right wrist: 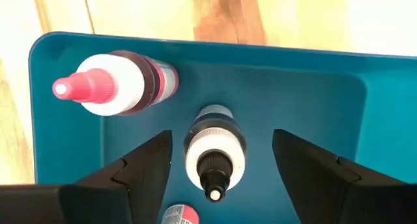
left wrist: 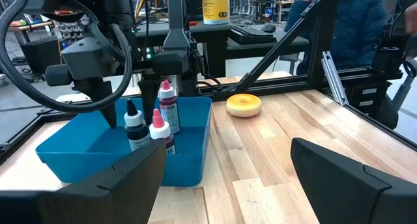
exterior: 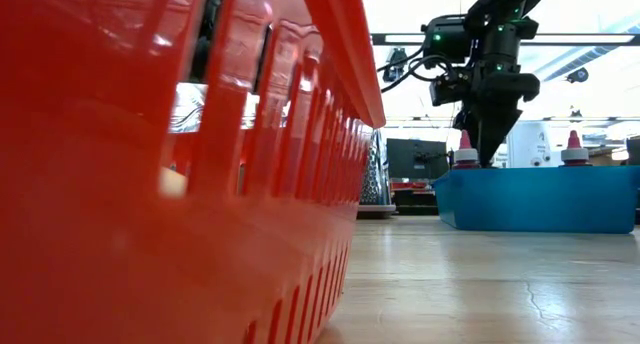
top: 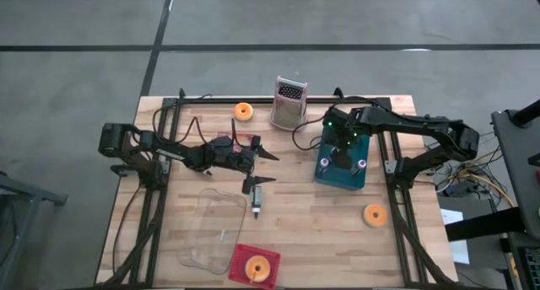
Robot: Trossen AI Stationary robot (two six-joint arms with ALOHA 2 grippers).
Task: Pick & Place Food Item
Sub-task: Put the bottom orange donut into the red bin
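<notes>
Two open fingers of the right gripper (right wrist: 218, 162) hang directly above the upright black-capped bottle (right wrist: 214, 155) in the blue bin (right wrist: 306, 107), bottle between them, while the left gripper (top: 253, 168), also open, waits farther away.

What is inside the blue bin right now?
The blue bin holds three small bottles: one black-capped, two pink-capped. The open right end effector hovers over the black-capped one. The bin's near wall hides their bases.

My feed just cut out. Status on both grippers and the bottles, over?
Right gripper open, over the black-capped bottle in the blue bin. Left gripper open, mid-table, empty. Black-capped bottle alongside.
</notes>
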